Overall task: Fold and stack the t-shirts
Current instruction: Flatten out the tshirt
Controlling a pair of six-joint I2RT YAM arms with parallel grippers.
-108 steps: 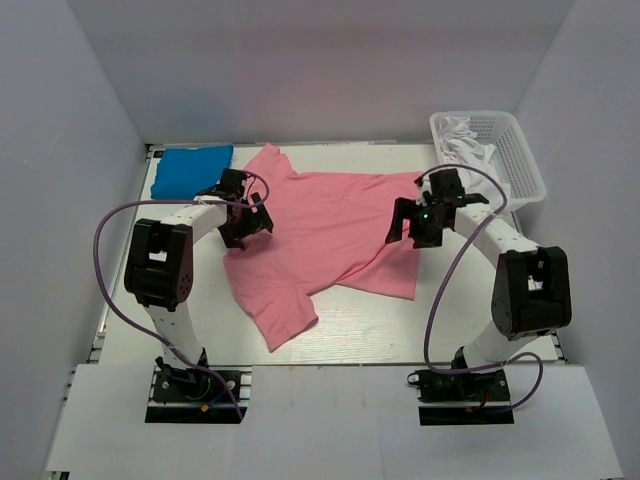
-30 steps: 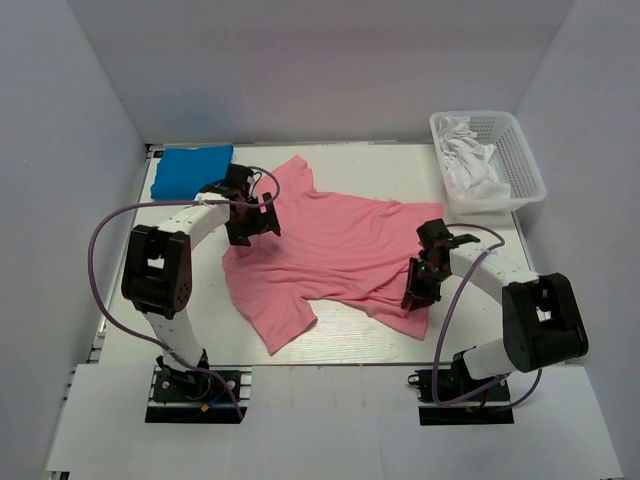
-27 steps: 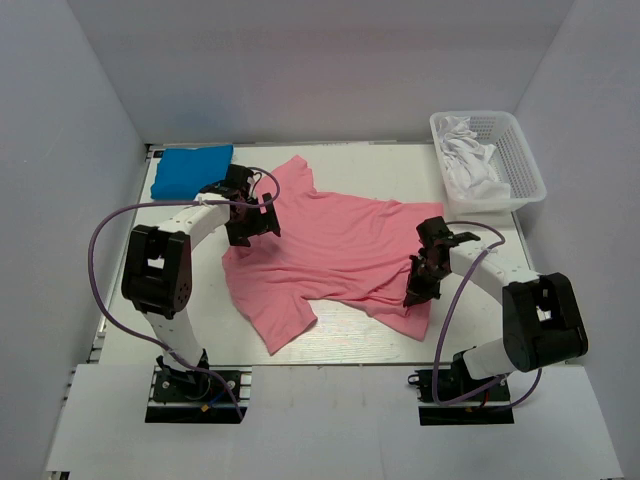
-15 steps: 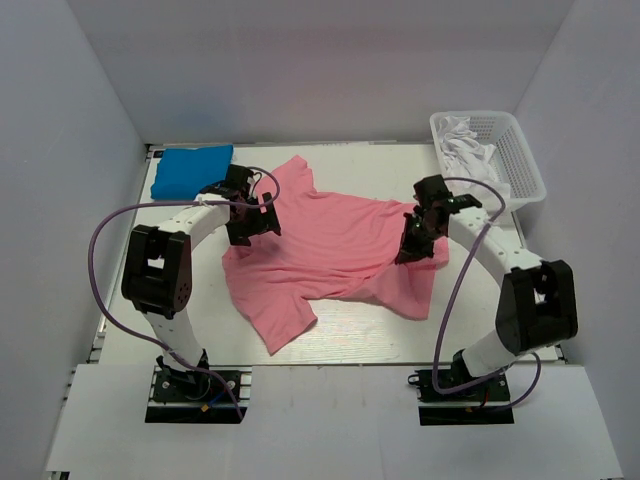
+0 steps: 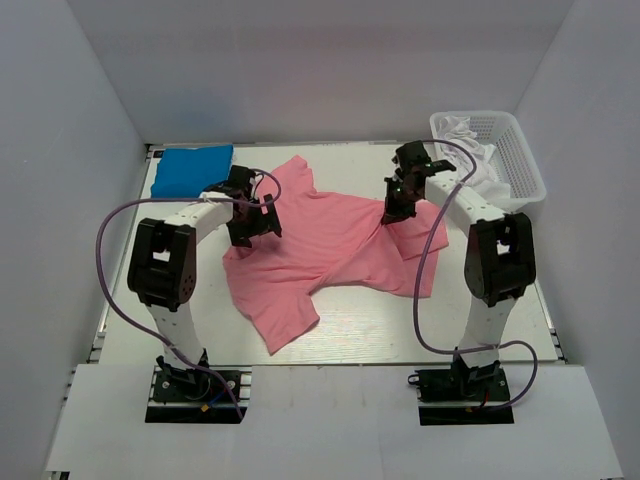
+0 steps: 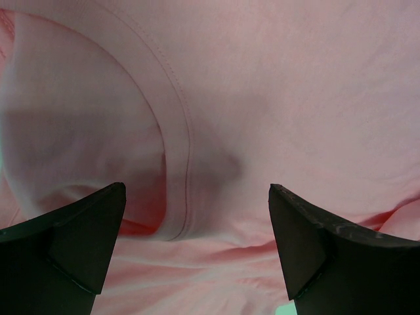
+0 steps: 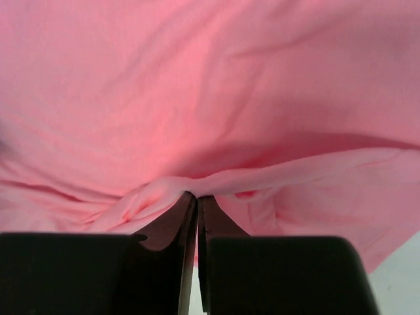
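Pink t-shirt (image 5: 330, 240) gripped at one side and guarded at the other, with a fold judged to be under way.
Spread across the middle of the bench (image 5: 380, 335), the shirt is pinched on its right-hand side by the right hand (image 5: 396, 207), whose fingers are pressed together on a bunched ridge of cloth. That edge is lifted, presumably so it can be drawn over the body of the shirt. The left hand (image 5: 252, 222) is held low over the collar seam (image 6: 177, 92) with its fingers wide apart and nothing gripped. It is judged to be placed there to anchor that end, though whether the cloth is touched cannot be told. A folded blue t-shirt (image 5: 191, 169) is laid at the back-left corner, probably as the base of the stack. White garments (image 5: 470, 150) are kept in the basket (image 5: 525, 170) at the back right.
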